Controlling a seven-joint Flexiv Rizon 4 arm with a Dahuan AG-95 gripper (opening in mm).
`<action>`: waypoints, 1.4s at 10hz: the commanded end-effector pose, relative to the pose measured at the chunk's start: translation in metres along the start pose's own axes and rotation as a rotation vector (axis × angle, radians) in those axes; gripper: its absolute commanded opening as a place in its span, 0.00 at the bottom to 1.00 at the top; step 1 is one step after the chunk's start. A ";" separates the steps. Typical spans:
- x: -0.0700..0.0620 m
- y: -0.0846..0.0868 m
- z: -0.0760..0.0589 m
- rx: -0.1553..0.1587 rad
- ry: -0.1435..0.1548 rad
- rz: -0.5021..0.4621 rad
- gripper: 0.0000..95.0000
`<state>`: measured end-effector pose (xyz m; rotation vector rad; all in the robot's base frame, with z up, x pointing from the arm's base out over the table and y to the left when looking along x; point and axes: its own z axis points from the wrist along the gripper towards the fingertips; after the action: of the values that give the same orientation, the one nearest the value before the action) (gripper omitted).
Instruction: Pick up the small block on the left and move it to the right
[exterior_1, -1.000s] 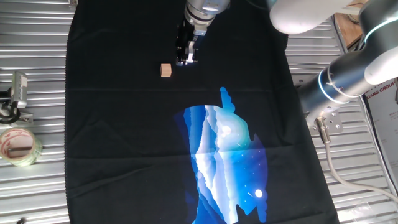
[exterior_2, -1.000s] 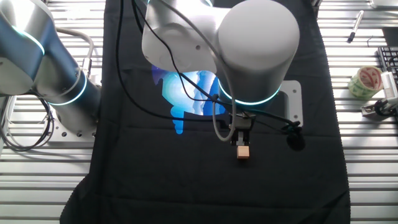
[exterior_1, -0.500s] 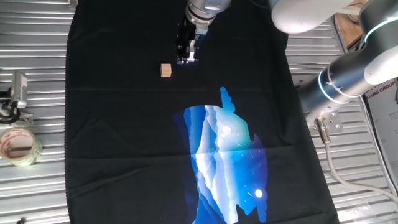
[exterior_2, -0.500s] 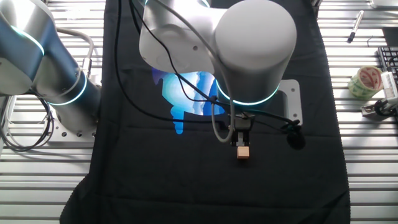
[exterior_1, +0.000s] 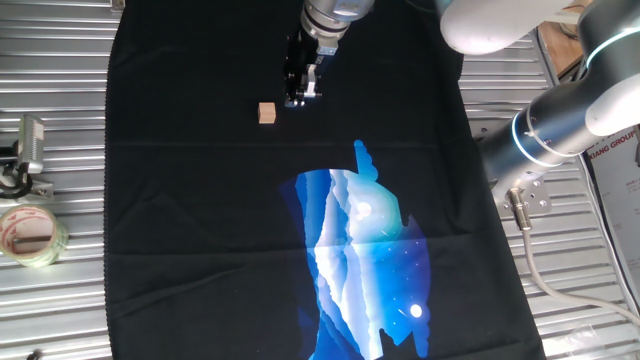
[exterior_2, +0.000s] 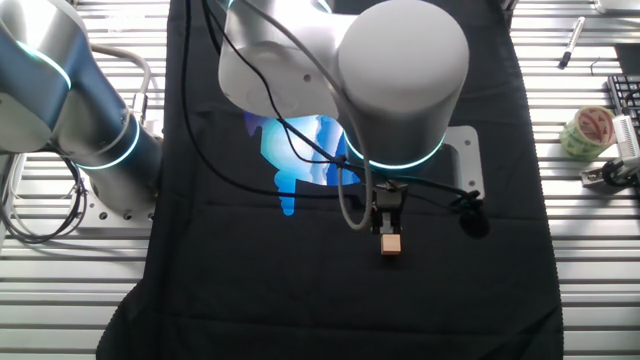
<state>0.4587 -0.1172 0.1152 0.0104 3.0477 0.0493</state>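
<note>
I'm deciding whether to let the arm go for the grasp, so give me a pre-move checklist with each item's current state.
1. Small block lies free on the black cloth: ok.
2. Gripper over the block: not ok; in one fixed view it sits beside it, apart.
3. Jaws open wide enough for the block: cannot tell.
4. Nothing held in the gripper: cannot tell.
5. Tape roll away from the block: ok.
6. Cloth lies flat around the block: ok.

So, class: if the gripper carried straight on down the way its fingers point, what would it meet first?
Probably the black cloth just beside the small block, not the block itself: one fixed view shows the gripper offset from it. Depth is unclear, so it might clip the block's edge.
</note>
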 end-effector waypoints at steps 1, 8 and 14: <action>0.000 -0.001 0.000 0.002 -0.008 -0.005 0.40; 0.006 -0.013 0.004 -0.005 -0.043 -0.056 0.20; 0.009 -0.028 0.002 -0.009 -0.049 -0.085 0.20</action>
<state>0.4475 -0.1456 0.1120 -0.1154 2.9976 0.0513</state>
